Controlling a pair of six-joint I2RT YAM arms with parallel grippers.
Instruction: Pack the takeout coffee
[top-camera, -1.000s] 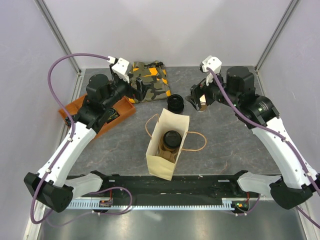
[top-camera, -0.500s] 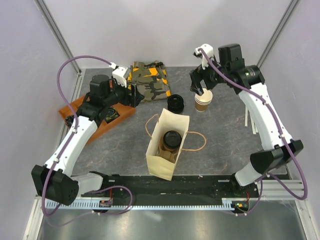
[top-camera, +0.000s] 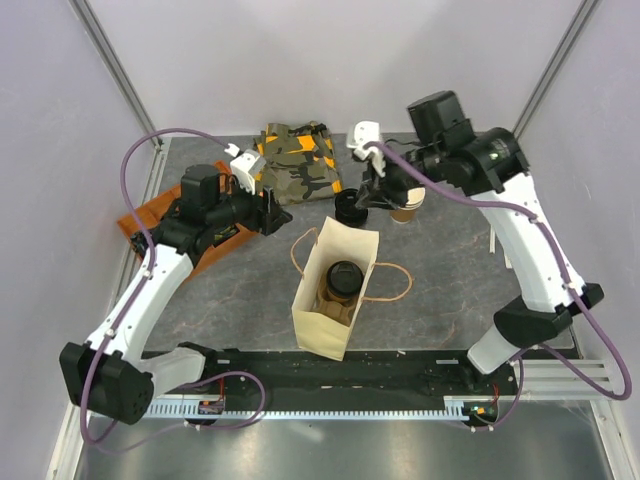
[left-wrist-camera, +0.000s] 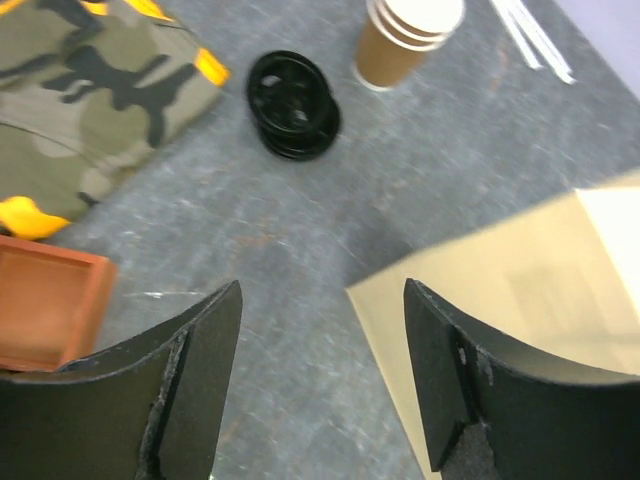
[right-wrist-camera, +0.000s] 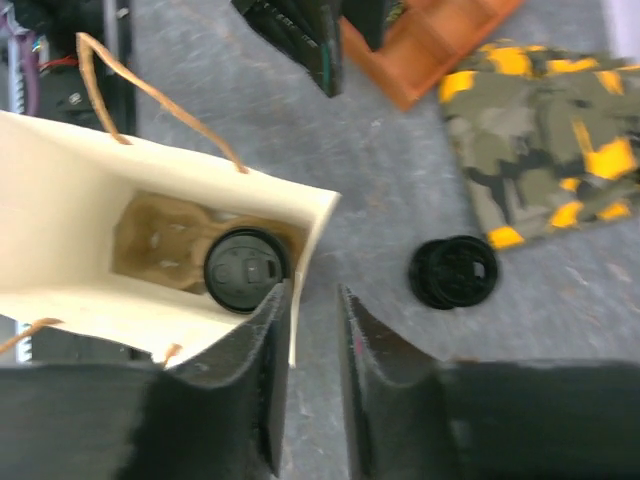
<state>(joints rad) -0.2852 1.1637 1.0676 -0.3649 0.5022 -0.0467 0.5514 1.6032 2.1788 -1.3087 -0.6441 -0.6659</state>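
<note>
**Coffee already bagged; both arms drawn in toward the centre**

We show the coffee (top-camera: 342, 280), a brown cup under a black lid, standing upright inside the paper bag (top-camera: 312, 328) at the middle of the table (top-camera: 230, 300); it has kept that place through the last second, so we judge the packing itself done, with only the bag's handling or a retreat left.

What has moved is the arms. The right gripper (right-wrist-camera: 313, 298) has swung from the stack of cups (top-camera: 408, 205) at the rear right to a spot above the bag's far rim, beside the loose lid (top-camera: 352, 208); its jaws stand at a narrow slit with nothing between them. The left gripper (left-wrist-camera: 322, 290) has left the camouflage cloth (top-camera: 298, 162) and come toward the bag's left side; its jaws are wide and empty. Neither gripper touches the bag, as far as we can tell.

Of the wrist views, the right alone looks down into the bag; it shows the lidded cup on the brown floor, close against the wall nearest that gripper. The left wrist view gives only the bag's outer face, blurred, yet shows the stack of cups, the loose lid and some thin white sticks (left-wrist-camera: 530, 35) plainly. The top view sets both arms, the orange tray (top-camera: 160, 215) and the bag together.
</note>
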